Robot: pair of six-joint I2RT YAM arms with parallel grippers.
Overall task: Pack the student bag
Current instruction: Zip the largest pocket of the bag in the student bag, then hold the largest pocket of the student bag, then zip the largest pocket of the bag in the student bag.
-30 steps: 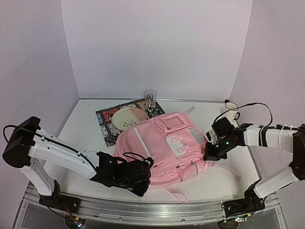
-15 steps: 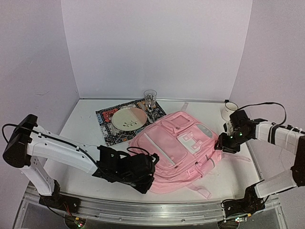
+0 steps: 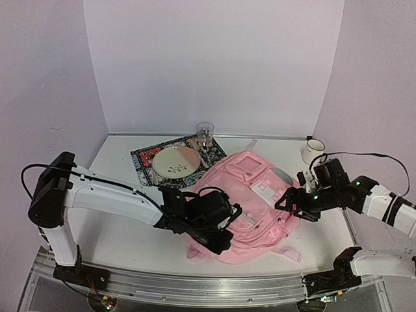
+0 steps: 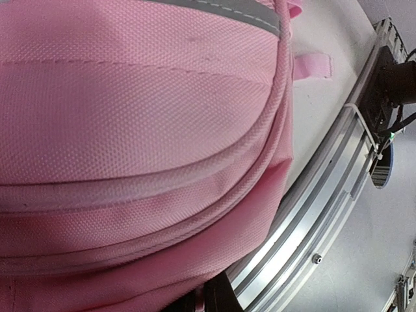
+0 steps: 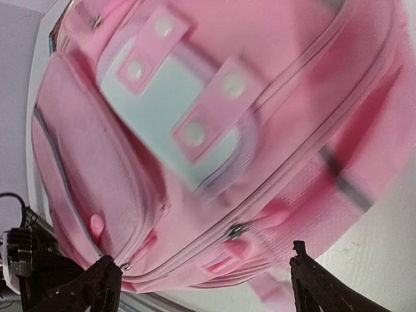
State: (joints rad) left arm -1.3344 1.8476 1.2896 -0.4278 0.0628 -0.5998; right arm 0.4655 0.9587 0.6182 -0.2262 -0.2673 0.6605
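Observation:
The pink student bag lies front up on the table, right of the middle, tilted with its white patch toward the right. My left gripper is at the bag's near left corner, shut on a fold of its pink fabric. Only the dark fingertips show at the bottom of the left wrist view. My right gripper hovers open over the bag's right side. In the right wrist view its gripper has both fingers spread wide, with a zip pull between them and nothing held.
A patterned mat with a plate lies behind the bag on the left, and a glass stands at its back corner. A white mug stands at the back right. The aluminium rail runs along the near edge.
The bag has slid right and turned. My left gripper travelled right with it, still shut on the fabric. My right gripper let go, opened wide and rose over the bag's right side.

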